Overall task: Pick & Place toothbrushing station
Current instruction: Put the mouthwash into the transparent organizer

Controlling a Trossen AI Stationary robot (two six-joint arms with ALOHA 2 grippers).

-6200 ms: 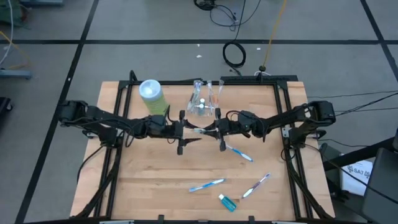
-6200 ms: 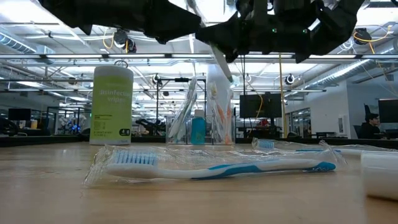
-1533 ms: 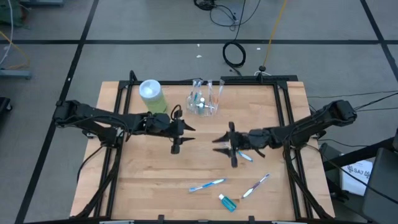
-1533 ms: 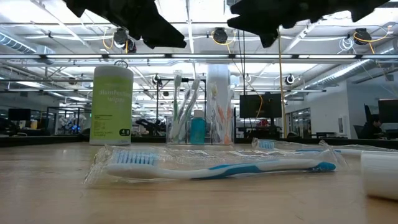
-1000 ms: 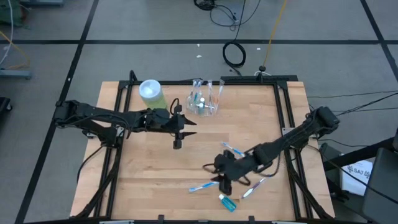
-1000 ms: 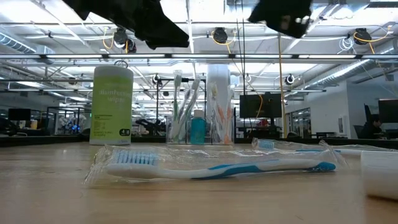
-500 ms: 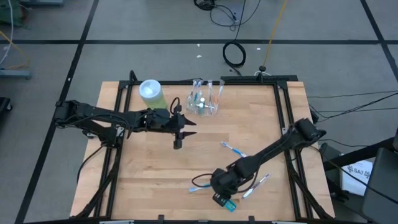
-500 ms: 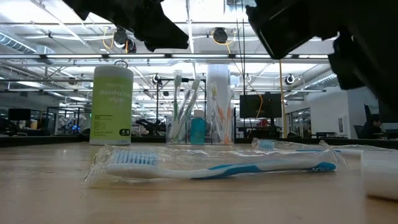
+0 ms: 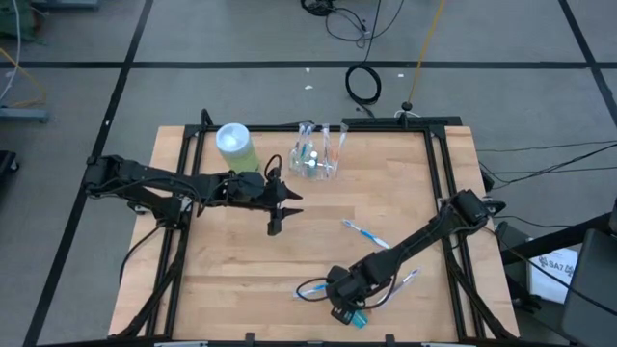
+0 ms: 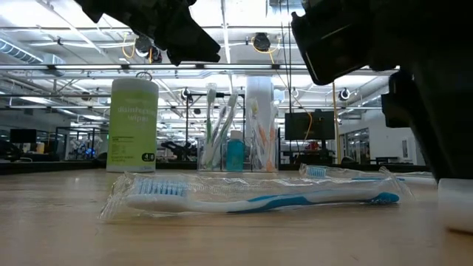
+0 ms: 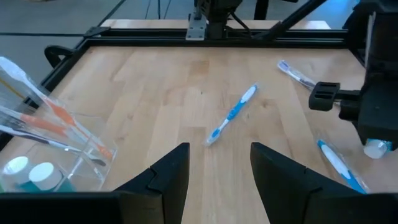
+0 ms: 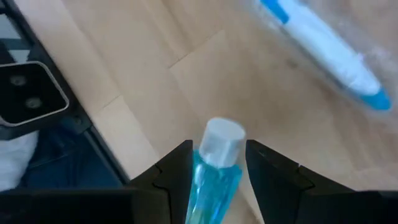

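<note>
now your right gripper (image 9: 347,310) had swung away from the clear plastic cup (image 9: 314,166) to the small blue white-capped tube (image 12: 214,163), fingers apart around it, not clamped. you parked the left gripper (image 9: 277,214) beside that cup, open. tube pickup looked next.

Wrapped toothbrush (image 10: 255,196) lying flat across the near tabletop (image 10: 66,229), white and blue, bristles toward the green canister (image 10: 134,125) side. Canister upright at the back. Beside it, clear cup (image 10: 238,140) holding upright toothbrushes and a blue tube (image 10: 235,154). Second wrapped brush (image 10: 355,175) farther back. White cap (image 10: 455,206) at the frame's edge, directly under a large dark arm (image 10: 414,66). Another dark arm (image 10: 151,22) overhead, above the canister. Jaws of neither discernible.
</note>
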